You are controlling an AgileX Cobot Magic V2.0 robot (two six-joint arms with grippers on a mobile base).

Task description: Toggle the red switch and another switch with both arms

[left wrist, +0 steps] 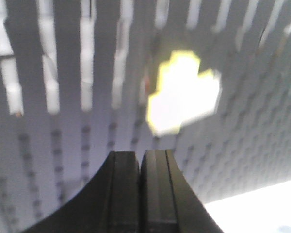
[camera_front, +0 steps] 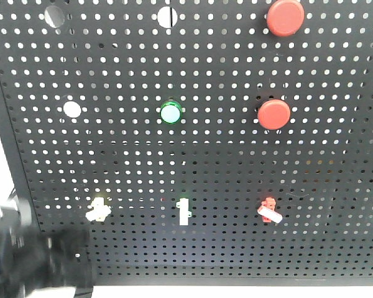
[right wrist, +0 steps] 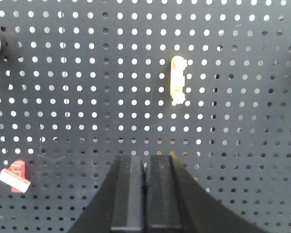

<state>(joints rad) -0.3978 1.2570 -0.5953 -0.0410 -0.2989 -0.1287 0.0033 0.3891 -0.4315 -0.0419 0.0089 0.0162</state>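
Observation:
The red switch, a small red base with a white lever slanting down to the right, sits low on the right of the black pegboard. In the right wrist view the red switch lies far to the lower left of my right gripper, which is shut on nothing and stands apart from the board. The yellow-based switch is low on the left. It shows blurred and bright as the yellow switch just above and right of my left gripper, also shut and empty. The left arm is a dark blur below that switch.
A green-based toggle stands between the two switches. Above are a green round lamp and two big red push buttons. A pale yellowish toggle shows above the right gripper. The board's bottom edge runs just below the switches.

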